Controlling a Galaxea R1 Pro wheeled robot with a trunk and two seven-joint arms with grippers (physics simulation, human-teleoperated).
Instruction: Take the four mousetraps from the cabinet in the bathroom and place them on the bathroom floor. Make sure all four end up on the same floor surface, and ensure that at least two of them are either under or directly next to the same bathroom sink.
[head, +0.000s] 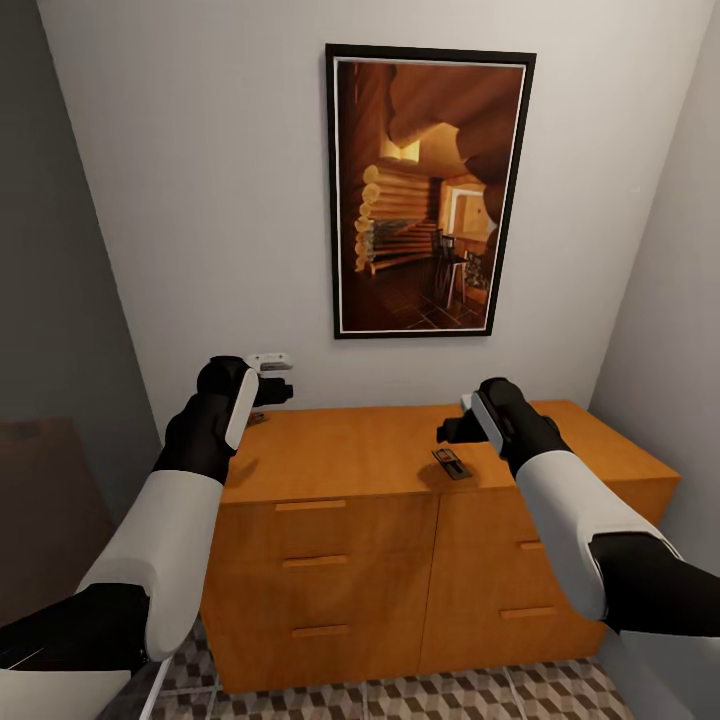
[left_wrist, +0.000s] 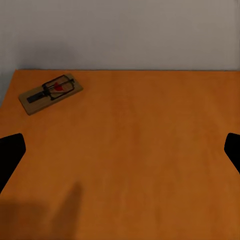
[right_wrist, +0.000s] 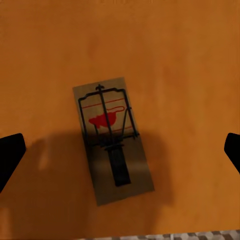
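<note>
The cabinet (head: 400, 470) is a low orange-brown wooden chest with a smooth, matte top and thin bar handles on flat drawer fronts. One mousetrap (right_wrist: 112, 137), a flat tan board with black wire and a red mouse print, lies near the top's front edge, under the right gripper (right_wrist: 120, 152), whose dark fingers stand spread wide, grasping nothing. A second mousetrap (left_wrist: 50, 93) lies near the back wall at the cabinet's left end, ahead of the left gripper (left_wrist: 120, 152), likewise spread and empty. Any lettering on the traps is too blurred to read. A black-framed log-cabin picture (head: 428, 190) hangs above; the cube-patterned bathroom floor (head: 450, 698) shows below.
</note>
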